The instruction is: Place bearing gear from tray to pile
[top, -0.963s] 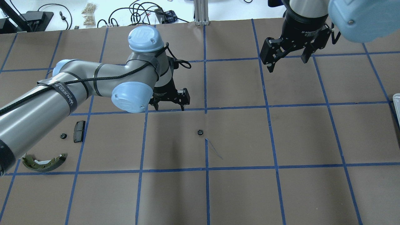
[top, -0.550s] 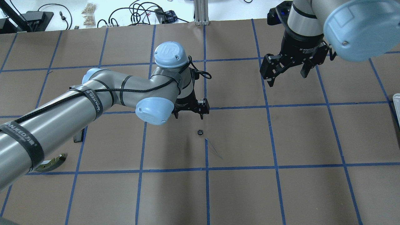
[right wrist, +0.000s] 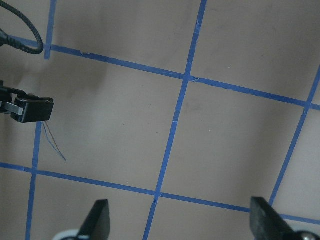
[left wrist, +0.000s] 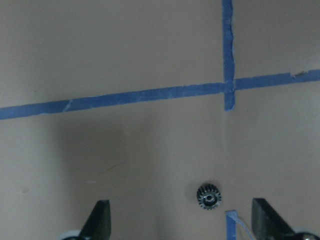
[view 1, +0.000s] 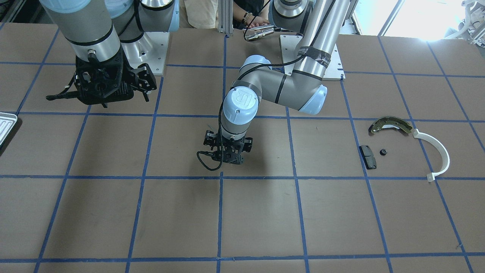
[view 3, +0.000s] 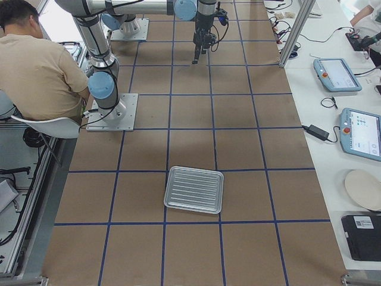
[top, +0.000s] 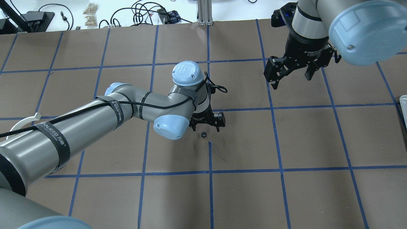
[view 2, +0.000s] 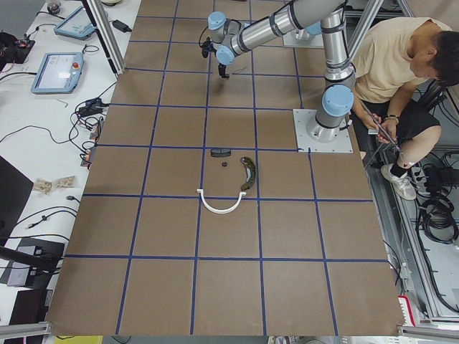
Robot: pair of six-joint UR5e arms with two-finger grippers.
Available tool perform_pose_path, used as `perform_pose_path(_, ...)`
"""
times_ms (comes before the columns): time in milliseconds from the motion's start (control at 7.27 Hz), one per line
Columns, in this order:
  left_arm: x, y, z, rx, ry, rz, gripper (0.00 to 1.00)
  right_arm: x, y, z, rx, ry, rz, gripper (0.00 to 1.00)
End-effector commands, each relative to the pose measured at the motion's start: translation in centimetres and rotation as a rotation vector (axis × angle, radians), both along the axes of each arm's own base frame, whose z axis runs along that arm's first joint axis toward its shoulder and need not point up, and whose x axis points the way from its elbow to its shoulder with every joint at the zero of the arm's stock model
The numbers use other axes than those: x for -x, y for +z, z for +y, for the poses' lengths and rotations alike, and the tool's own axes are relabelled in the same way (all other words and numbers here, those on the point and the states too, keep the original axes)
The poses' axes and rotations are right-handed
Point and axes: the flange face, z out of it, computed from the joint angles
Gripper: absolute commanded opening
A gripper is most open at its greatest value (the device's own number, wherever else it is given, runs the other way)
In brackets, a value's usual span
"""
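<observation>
Heads up: your left hand hovers spread wide, holding nothing, over the bearing gear. The gear lies flat on the bench mid-grid, well apart from both the tray and the pile. In the wrist view it sits nearer one finger than the other, so I'd guess closing as-is shoves or flips it. It's tiny and low too, so the fingertips may scrape the bench. Your right hand is spread and empty.
</observation>
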Motion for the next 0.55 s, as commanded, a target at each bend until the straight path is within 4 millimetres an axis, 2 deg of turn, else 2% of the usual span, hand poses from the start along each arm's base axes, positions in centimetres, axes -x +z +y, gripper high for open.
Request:
perform_pose_path(0,-0.3,-1.7,1.5,-0.029,-0.009,-0.013,0.72,0.0,0.0,-0.4,0.023,0.006,-0.001,1.0)
perform_pose_path(138,-0.2,-0.9,1.7,-0.016,-0.011,-0.004,0.53,0.0,0.1,-0.4,0.024,0.001,-0.002,1.0)
perform_pose_path(412,-0.1,-0.5,1.4,-0.006,-0.012,-0.002,0.07,-0.1,-0.2,-0.4,0.018,0.006,-0.002,1.0)
